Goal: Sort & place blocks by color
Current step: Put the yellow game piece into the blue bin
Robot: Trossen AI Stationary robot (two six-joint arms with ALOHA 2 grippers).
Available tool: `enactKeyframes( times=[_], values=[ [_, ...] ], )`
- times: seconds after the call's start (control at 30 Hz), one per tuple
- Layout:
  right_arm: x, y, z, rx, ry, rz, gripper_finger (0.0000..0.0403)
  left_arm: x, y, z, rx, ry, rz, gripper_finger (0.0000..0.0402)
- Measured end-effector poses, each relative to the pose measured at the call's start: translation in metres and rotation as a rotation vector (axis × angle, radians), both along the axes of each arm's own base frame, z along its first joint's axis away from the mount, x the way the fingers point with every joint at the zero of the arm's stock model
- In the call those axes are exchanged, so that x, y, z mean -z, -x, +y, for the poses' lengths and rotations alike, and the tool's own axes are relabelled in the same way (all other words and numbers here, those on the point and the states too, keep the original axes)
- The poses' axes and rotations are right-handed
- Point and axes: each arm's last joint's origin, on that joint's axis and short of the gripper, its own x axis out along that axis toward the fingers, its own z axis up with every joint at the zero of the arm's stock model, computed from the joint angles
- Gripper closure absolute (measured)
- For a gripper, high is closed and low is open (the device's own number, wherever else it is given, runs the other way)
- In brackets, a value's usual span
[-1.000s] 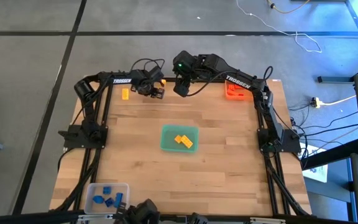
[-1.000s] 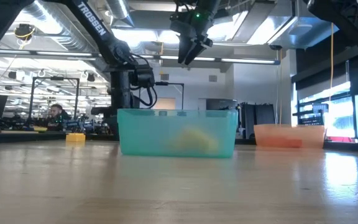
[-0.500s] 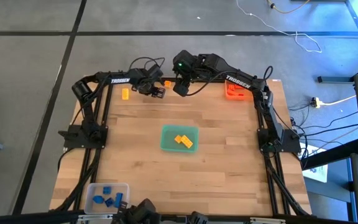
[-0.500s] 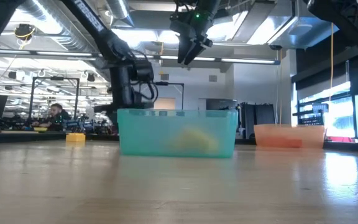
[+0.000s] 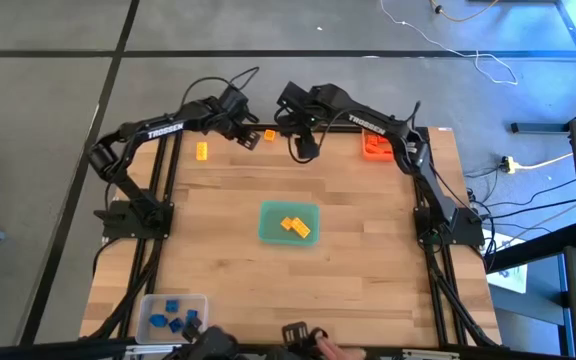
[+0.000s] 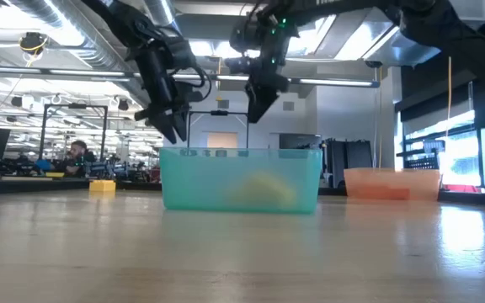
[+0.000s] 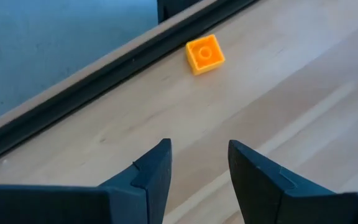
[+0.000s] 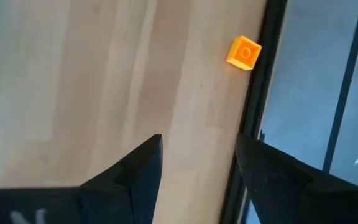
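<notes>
The small orange block (image 5: 268, 135) lies at the far edge of the table (image 5: 218, 250), well beyond the green tray (image 5: 289, 223), which holds yellow blocks (image 5: 295, 226); the left gripper (image 5: 251, 136) hangs just beside this block, fingers apart and empty; the right gripper (image 5: 306, 150) waits near on the other side, also spread and empty. A careless closing could push the block off the edge; the two arms could also collide.

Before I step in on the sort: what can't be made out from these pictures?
- Green tray, low view: its frosted wall blurs the yellow blocks inside.
- Orange tray, high view: its blocks blend with it and the right arm crosses it; no count.
- Clear tray, high view: blue blocks too small to count.
</notes>
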Motion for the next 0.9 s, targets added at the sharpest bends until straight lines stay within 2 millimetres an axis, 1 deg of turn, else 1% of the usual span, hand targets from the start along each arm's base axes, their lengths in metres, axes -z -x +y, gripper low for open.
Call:
enactKeyframes(
  times=[0.17, 0.3, 0.4, 0.5, 0.63, 0.77, 0.9],
  values=[
    [0.025, -0.008, -0.013, -0.115, 0.023, 0.052, 0.0198, -0.006, 0.001, -0.003, 0.037, -0.025, -0.005, 0.0253],
    [0.034, -0.012, -0.017, -0.097, 0.019, 0.049, 0.0198, -0.008, 0.0, -0.001, 0.044, -0.037, -0.025, 0.0253],
    [0.036, -0.01, -0.016, -0.105, -0.022, 0.06, 0.0198, -0.011, -0.009, 0.006, 0.072, -0.09, -0.129, 0.0253],
    [0.026, -0.006, -0.011, -0.1, -0.109, 0.03, 0.0198, -0.009, -0.017, 0.015, 0.104, -0.121, -0.219, 0.0253],
    [0.005, 0.008, -0.007, -0.049, -0.257, -0.043, 0.0198, 0.004, -0.027, 0.027, 0.19, -0.141, -0.267, 0.0253],
    [-0.018, 0.025, -0.008, -0.007, -0.408, -0.125, 0.0198, 0.025, -0.032, 0.035, 0.231, -0.091, -0.266, 0.0253],
    [-0.042, 0.038, -0.009, 0.008, -0.46, -0.216, 0.0198, 0.045, -0.035, 0.04, 0.228, -0.064, -0.216, 0.0253]
  ],
)
